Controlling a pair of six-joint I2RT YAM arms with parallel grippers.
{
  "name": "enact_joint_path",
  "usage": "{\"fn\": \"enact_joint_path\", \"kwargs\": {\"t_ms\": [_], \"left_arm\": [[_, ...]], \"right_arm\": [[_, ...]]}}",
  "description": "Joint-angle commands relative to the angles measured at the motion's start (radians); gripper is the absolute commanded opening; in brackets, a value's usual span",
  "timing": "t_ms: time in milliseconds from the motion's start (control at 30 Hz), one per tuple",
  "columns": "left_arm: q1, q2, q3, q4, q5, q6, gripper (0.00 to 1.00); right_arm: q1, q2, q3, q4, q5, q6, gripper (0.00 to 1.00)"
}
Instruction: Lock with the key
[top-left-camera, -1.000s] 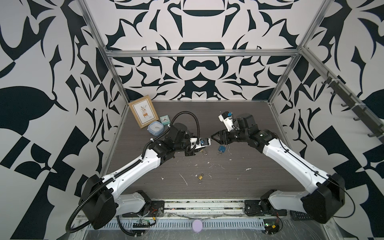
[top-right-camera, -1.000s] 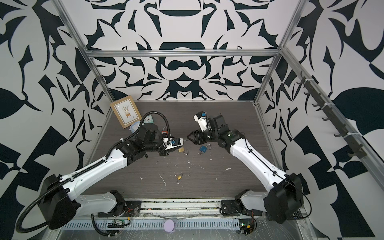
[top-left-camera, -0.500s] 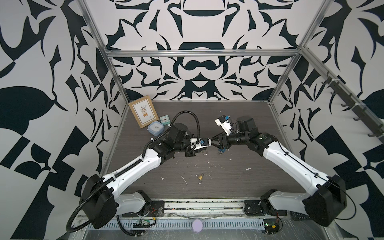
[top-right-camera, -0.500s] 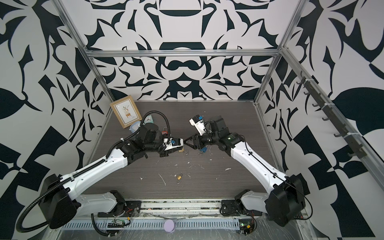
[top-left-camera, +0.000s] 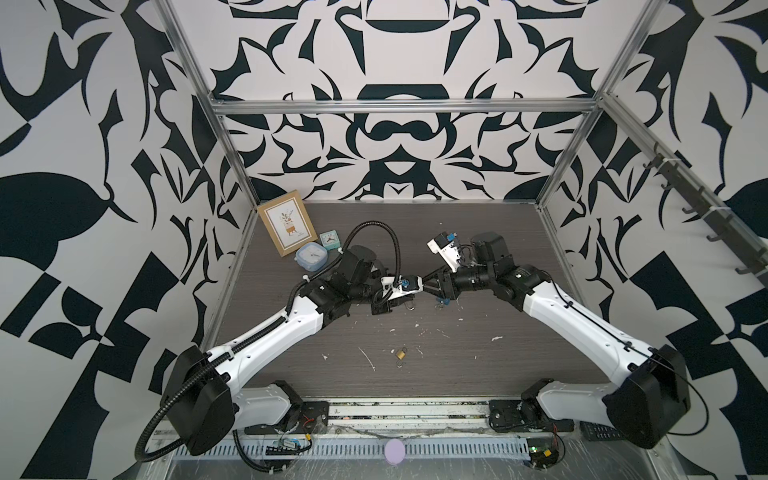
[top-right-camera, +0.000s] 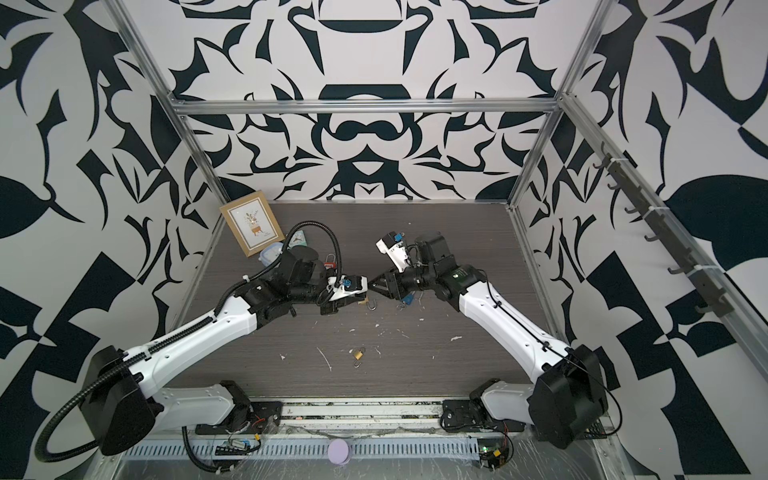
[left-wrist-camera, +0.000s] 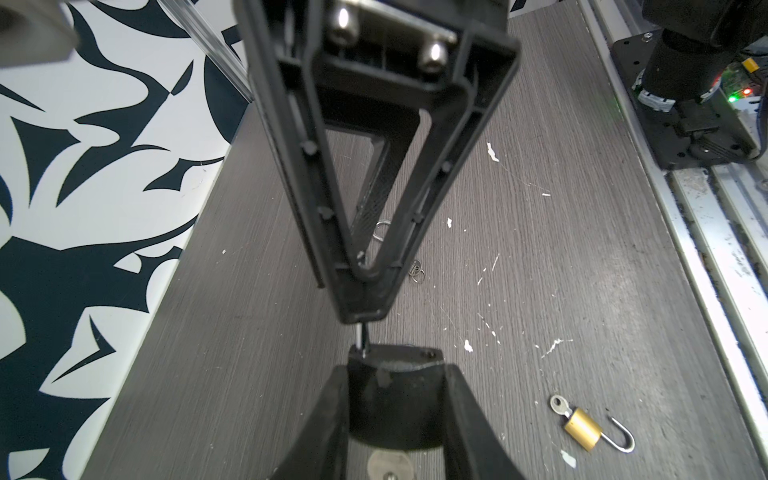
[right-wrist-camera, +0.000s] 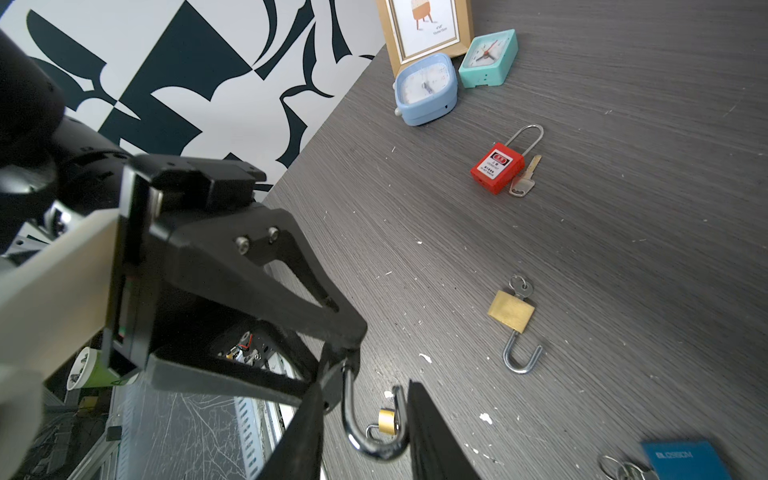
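Over the middle of the bench (top-left-camera: 478, 365), your left gripper (top-right-camera: 365, 295) has its jaws clamped on a small black padlock (top-right-camera: 367, 300), held clear of the surface. Your right gripper (top-right-camera: 374, 286) faces it, jaws apart on either side of the open shackle (right-wrist-camera: 374, 451) hanging down.

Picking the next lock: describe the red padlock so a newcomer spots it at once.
Find the wooden picture frame in the table's back left corner, a pale blue square clock before it. Beyond that clock, toward the middle, lies the red plastic padlock. Unlike the brass padlocks, it has a tall narrow shackle and a loose silver key beside it.
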Motion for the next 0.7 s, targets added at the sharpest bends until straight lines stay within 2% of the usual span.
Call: {"fn": "enact_joint_path", "kwargs": {"t_ms": [0, 433, 667], "left_arm": [[-0.004, 0.003, 0.042, 0.014, 0.02, -0.003, 0.0], [-0.004, 0.003, 0.044, 0.031, -0.02, -0.002, 0.0], [-0.021, 0.049, 0.022, 0.107, -0.144, 0.005, 0.0]], "right_arm": [[0.004, -0.014, -0.005, 0.024, -0.021, -0.008, 0.31], [0.004, -0.025, -0.007, 0.028, -0.021, 0.004, 0.19], [0.004, -0.022, -0.006, 0.053, -0.04, 0.034, 0.12]]}}
